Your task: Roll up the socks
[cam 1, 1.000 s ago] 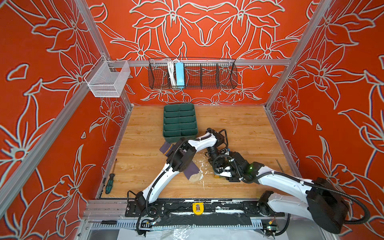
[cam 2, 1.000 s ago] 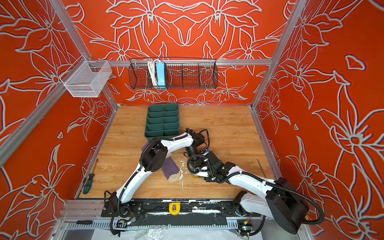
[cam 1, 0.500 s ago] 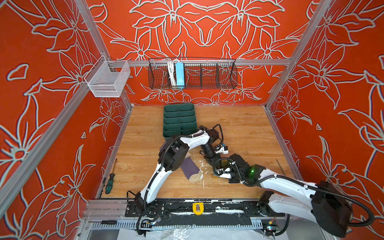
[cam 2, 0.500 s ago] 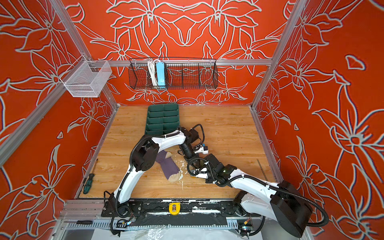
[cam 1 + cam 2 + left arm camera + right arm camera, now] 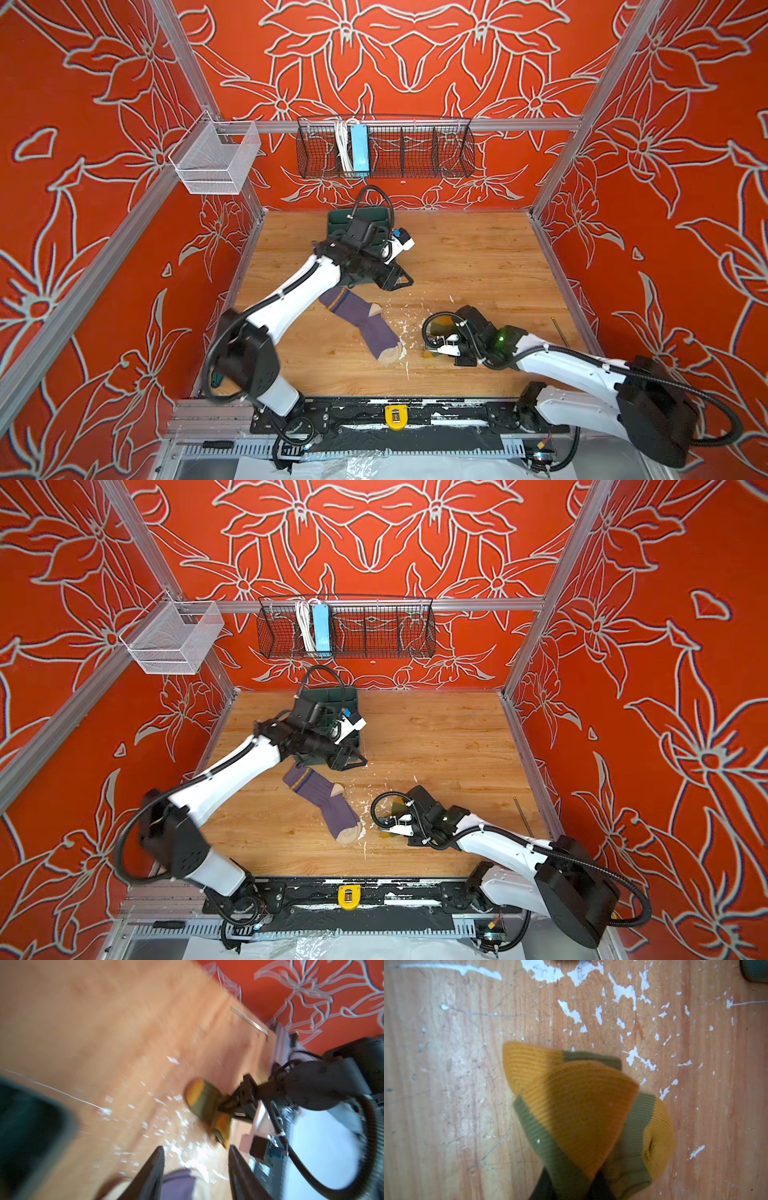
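Observation:
The purple sock (image 5: 360, 321) (image 5: 323, 801), with its beige toe and heel, lies flat mid-table in both top views. My left gripper (image 5: 406, 279) (image 5: 358, 760) hovers open behind it, near the tray, with nothing between its fingers. In the left wrist view the left gripper (image 5: 196, 1167) sits over the purple sock (image 5: 178, 1186). My right gripper (image 5: 434, 343) (image 5: 388, 823) is shut on the bunched olive-green sock (image 5: 441, 327) (image 5: 397, 808) to the right of the purple one. In the right wrist view the olive-green sock (image 5: 581, 1109) covers most of the right gripper (image 5: 573, 1186).
A dark green tray (image 5: 338, 220) stands at the back under my left wrist. A black wire basket (image 5: 386, 149) and a white mesh basket (image 5: 216, 162) hang on the walls. A thin metal rod (image 5: 559, 330) lies at the right edge. White flakes (image 5: 623, 993) speckle the wood.
My left gripper has opened and drawn back toward the tray, its arm swinging left and uncovering the purple sock. My right gripper has closed on the olive-green sock.

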Tool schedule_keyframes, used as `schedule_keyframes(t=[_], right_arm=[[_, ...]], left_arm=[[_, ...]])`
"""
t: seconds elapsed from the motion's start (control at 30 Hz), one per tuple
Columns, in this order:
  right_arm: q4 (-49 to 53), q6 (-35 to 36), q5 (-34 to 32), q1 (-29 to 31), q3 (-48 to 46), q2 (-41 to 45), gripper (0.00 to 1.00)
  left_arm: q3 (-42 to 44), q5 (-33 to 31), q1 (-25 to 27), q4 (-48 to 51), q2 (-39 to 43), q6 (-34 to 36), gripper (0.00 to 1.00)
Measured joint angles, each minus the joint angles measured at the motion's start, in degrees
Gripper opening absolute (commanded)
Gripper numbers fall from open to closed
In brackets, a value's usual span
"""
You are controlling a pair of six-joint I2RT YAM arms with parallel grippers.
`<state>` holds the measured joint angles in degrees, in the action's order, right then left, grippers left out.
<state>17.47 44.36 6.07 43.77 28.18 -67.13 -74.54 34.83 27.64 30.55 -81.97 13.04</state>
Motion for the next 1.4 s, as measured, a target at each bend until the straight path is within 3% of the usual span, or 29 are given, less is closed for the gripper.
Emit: schedule_keyframes(t=[0.2,0.3,0.37,0.6,0.77,1.13,1.4], right_arm=[[3.7,-2.3,1.3,0.0,3.2,-2.2,0.0],[5.0,-3.4,1.9,0.0,4.0,-2.8,0.0],[5.7,-4.4,1.9,0.0,5.0,-3.3,0.0],[5.7,-6.4,2.6,0.0,5.9,-4.2,0.0],[5.8,-7.3,2.9,-0.3,5.9,-4.2,0.0],[4.0,-9.1,2.2,-3.1,5.4,-3.2,0.0],[3.4,-9.9,2.6,-4.0,5.4,-2.3,0.0]], left_arm=[[19.5,-9.0,0.2,-17.8,27.3,6.0,0.54],[21.3,-10.3,1.8,-19.1,33.0,11.3,0.54],[20.8,-12.4,6.4,-18.5,33.6,15.6,0.55],[23.9,-21.0,24.4,-15.1,27.7,26.9,0.54],[29.5,-27.2,31.8,-14.5,21.0,33.1,0.55],[32.0,-31.8,39.9,-20.6,10.9,36.9,0.58],[34.5,-35.6,40.6,-36.0,-0.2,34.1,0.57]])
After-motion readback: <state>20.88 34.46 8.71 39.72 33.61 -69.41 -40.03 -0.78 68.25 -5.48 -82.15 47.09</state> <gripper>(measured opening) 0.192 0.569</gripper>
